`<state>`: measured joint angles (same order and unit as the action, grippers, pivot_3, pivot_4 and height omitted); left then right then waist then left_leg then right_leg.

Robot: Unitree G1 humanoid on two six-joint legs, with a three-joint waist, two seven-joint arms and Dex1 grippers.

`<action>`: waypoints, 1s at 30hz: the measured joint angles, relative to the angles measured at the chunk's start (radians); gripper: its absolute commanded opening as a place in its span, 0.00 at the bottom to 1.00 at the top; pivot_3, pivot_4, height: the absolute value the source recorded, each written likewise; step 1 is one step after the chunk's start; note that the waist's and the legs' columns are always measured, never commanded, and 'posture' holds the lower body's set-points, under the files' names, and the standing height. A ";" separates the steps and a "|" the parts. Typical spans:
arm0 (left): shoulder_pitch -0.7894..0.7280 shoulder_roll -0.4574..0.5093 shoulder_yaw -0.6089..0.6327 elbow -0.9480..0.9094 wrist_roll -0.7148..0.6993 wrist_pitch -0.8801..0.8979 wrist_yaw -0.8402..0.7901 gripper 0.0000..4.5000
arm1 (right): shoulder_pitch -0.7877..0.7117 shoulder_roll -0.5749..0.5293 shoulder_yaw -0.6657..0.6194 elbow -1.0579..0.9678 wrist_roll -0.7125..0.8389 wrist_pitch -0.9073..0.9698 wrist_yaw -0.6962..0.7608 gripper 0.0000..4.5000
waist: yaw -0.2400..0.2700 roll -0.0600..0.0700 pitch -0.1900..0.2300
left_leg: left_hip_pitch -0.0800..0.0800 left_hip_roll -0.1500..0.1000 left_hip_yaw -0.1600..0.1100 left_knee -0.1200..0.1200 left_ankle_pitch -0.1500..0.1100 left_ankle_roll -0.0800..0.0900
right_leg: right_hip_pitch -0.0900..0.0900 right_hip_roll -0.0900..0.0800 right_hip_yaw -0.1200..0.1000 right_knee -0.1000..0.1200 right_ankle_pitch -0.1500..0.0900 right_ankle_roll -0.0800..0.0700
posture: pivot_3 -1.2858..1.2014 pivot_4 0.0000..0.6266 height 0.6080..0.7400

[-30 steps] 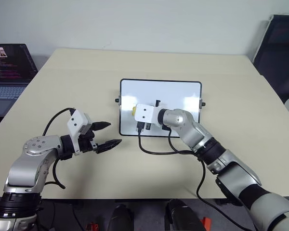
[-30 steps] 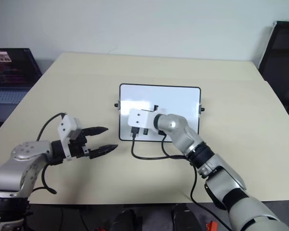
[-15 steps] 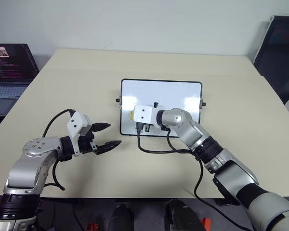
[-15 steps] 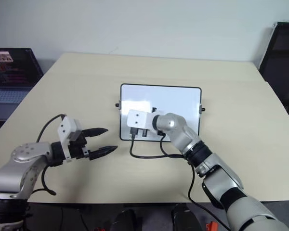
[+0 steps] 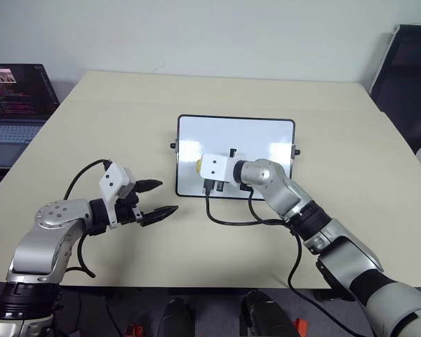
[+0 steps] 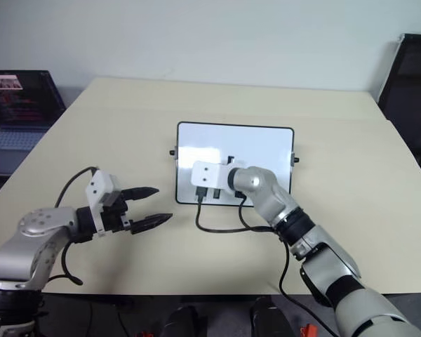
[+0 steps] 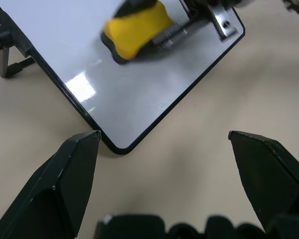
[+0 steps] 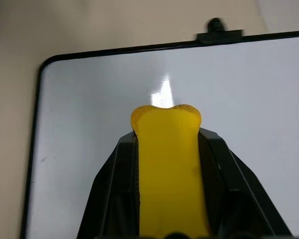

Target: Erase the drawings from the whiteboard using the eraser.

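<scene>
The whiteboard (image 5: 252,137) lies flat in the middle of the table, white with a thin black frame. My right gripper (image 8: 167,144) is shut on the yellow eraser (image 7: 138,24) and holds it down against the board's near left part. The drawings are out of view; the board surface that shows is plain white. My left gripper (image 5: 168,196) hovers open over the table, just left of the board's near left corner (image 7: 117,148), with nothing between its fingers.
A laptop (image 5: 10,105) stands beyond the table's left edge. A black panel (image 5: 407,70) is at the far right. A black cable (image 5: 238,219) loops from my right wrist onto the table (image 5: 112,112) in front of the board.
</scene>
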<state>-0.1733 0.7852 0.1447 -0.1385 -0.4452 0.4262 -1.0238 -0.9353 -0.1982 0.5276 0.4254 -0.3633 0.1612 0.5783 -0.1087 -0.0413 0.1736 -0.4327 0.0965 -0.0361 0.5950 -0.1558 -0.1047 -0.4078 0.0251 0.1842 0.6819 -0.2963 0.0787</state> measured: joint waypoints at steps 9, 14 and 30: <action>-0.030 0.000 -0.006 0.026 0.004 -0.012 -0.017 1.00 | 0.066 -0.044 0.026 -0.109 -0.008 0.045 0.152 0.27 | 0.001 0.000 0.000 | 0.001 0.000 0.000 -0.001 0.000 0.000 | 0.002 -0.001 -0.002 -0.001 -0.001 0.000 | 0.52 0.24 1.00; -0.050 -0.004 -0.015 0.027 0.002 -0.013 -0.014 1.00 | 0.046 -0.032 0.021 -0.077 -0.020 0.042 0.062 0.27 | 0.001 0.000 0.000 | 0.001 -0.001 0.000 0.000 0.000 0.000 | 0.002 -0.002 -0.002 0.000 0.000 0.000 | 0.52 0.24 1.00; -0.103 -0.017 -0.035 -0.009 -0.018 0.051 0.023 1.00 | 0.077 -0.038 0.005 -0.132 -0.019 0.097 0.105 0.27 | 0.002 0.000 0.000 | 0.001 -0.001 -0.001 -0.001 0.001 0.001 | 0.002 -0.002 -0.003 0.000 0.000 0.000 | 0.52 0.24 1.00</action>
<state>-0.2762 0.7687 0.1097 -0.1479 -0.4631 0.4775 -1.0003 -0.8582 -0.2358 0.5325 0.2933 -0.3824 0.2579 0.6832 -0.1062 -0.0413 0.1737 -0.4321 0.0956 -0.0368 0.5942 -0.1548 -0.1037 -0.4053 0.0231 0.1811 0.6817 -0.2967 0.0787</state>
